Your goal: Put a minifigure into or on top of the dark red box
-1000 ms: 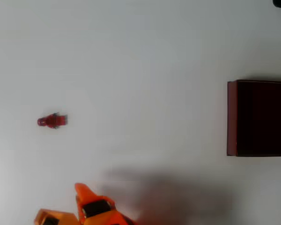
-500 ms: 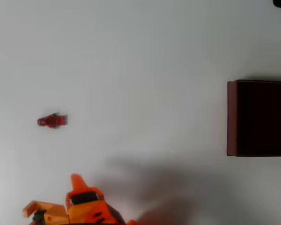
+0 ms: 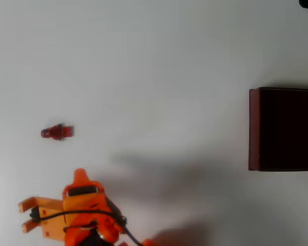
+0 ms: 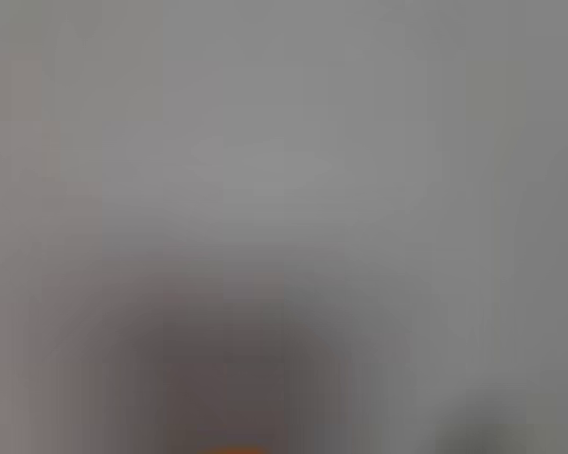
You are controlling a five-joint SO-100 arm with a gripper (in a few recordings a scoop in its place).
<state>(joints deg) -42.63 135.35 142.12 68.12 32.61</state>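
Nothing is done yet: in the overhead view the minifigure [image 3: 57,132] lies at the left on the table [image 3: 154,51], well apart from the dark red box [image 3: 254,128] at the right edge. The gripper [image 3: 51,192], lower left, is spread open and holds nothing; pickup and carry remain.

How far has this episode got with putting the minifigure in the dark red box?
Early stage, nothing placed yet. In the overhead view the minifigure lies alone on the white table, far left of the dark red box. In hand: the orange end effector is at the bottom edge below the figure, apart from it and holding nothing. Left: the grasp, carrying it across to the box and release. The wrist view is too blurred to help.
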